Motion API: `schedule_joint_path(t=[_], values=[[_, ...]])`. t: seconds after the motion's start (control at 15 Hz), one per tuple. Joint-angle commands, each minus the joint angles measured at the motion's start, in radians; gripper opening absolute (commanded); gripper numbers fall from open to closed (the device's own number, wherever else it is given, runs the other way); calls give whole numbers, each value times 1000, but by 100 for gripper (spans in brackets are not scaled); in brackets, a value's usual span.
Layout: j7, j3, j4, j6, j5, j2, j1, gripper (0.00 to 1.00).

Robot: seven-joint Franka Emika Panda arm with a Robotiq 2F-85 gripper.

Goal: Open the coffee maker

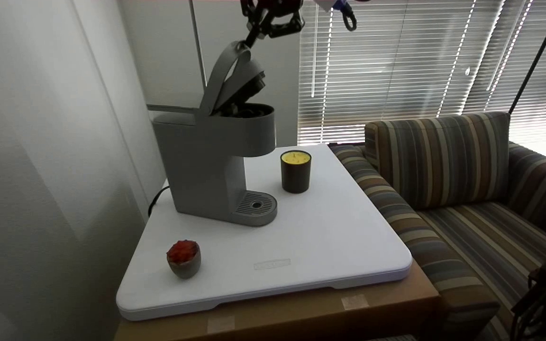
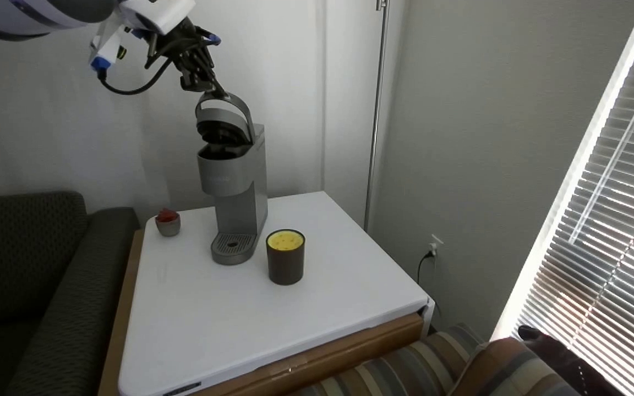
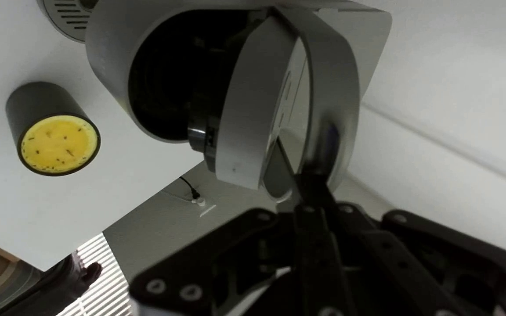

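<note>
On the smooth white bench (image 1: 330,241), round-cornered: coffee maker (image 1: 202,166), upright, boxy, matte grey, near the pale wall (image 1: 50,189). Lid (image 1: 244,78) tilted up above a dark round opening (image 3: 165,83); a flat, curved band of a handle (image 3: 336,87) arches over it. Gripper (image 3: 309,182) closed, its end touching the handle near the crest; whether the band is pinched, cannot tell. Drip base (image 1: 254,219) rounded at front, slotted on top. Thin black cord (image 1: 155,199) at the rear. Dark cylindrical cup (image 1: 295,177), speckled yellow inside, stands apart from the machine. Small rounded bowl (image 1: 186,270) heaped with something red, rough-textured. Beyond the bench: striped armchair (image 1: 443,161), slatted blinds (image 1: 358,80).
</note>
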Motion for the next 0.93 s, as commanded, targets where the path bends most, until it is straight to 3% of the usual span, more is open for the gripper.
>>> schedule_joint_path(t=[0.0,0.87], values=[[16,-19,52,10,-28,32,18,0],[28,-45,107,1,-56,91,45,0]])
